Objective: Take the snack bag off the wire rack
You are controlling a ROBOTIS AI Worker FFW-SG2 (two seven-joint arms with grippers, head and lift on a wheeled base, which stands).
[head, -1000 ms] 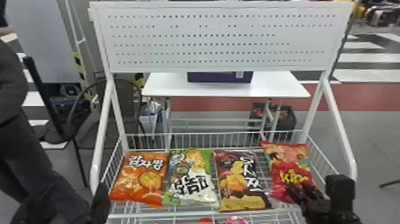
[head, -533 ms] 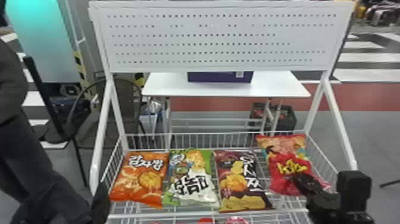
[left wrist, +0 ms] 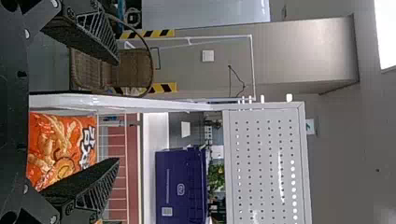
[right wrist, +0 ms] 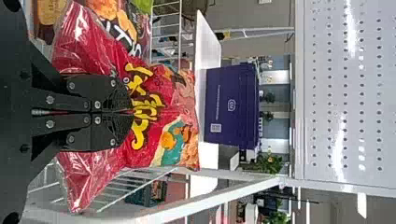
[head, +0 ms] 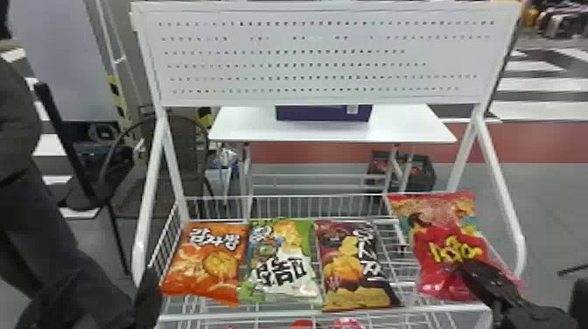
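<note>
A white wire rack [head: 306,314] is standing before a white table [head: 245,124] and gray floor [head: 547,197], and, lower right, the right gripper [head: 470,266] is pinching the red snack bag [head: 437,238] bulging around its closed jaws, while the left gripper [head: 148,299], lower left, is gaping empty.

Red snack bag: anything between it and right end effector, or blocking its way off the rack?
Nothing between: right end effector grips the red snack bag. Rack's front rim lies robot-side, probably cleared by lifting.
</note>
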